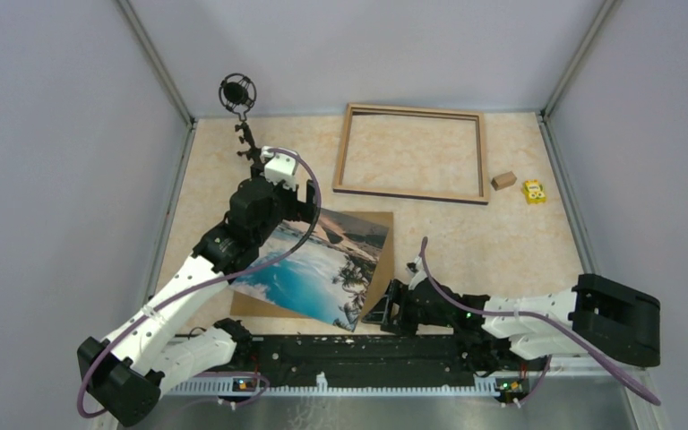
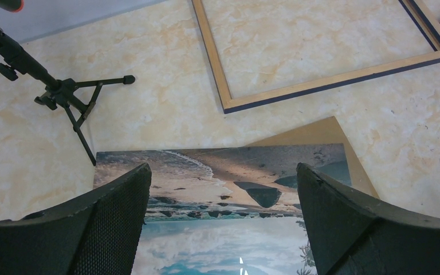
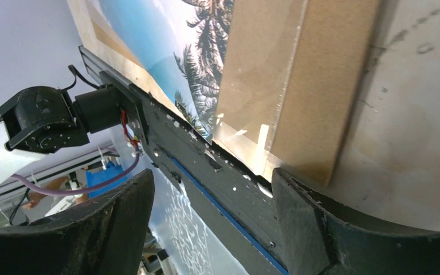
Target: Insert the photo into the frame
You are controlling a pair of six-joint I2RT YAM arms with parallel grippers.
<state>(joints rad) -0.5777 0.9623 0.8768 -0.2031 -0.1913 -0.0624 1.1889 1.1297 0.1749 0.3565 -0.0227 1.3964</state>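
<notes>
Two arms work over the marbled beige table (image 1: 502, 242), and the left gripper (image 2: 223, 172) hangs above the far left part of the photo (image 1: 313, 264) with its jaws spread wide and nothing between them. In the left wrist view, its two black fingers (image 2: 114, 212) stand on either side of the print's sandy far strip, clear of it and above it. One microphone on a small tripod (image 1: 237, 92) stands at the far left corner, just beyond that arm. The single photo lies face up and skewed in the near middle of the table, its turquoise water and palms showing. It rests on one brown backing board (image 2: 326, 133), which juts out past its far right corner. Low along the near edge, the right gripper (image 3: 212, 175) lies beside the near right corner of this stack. Its jaws are parted, and in the right wrist view the board's corner reaches the inner side of one finger (image 3: 321, 229), while the palm-tree edge of the photo sits farther off between the two. Whether that finger touches the board cannot be told. One frame (image 1: 412, 195) lies flat at the far middle, light wood up with a dark blue outer edge, well apart from the photo and from both grippers. Right of the frame sit one small brown block (image 1: 503, 180) and one small yellow object (image 1: 533, 191), close together.
</notes>
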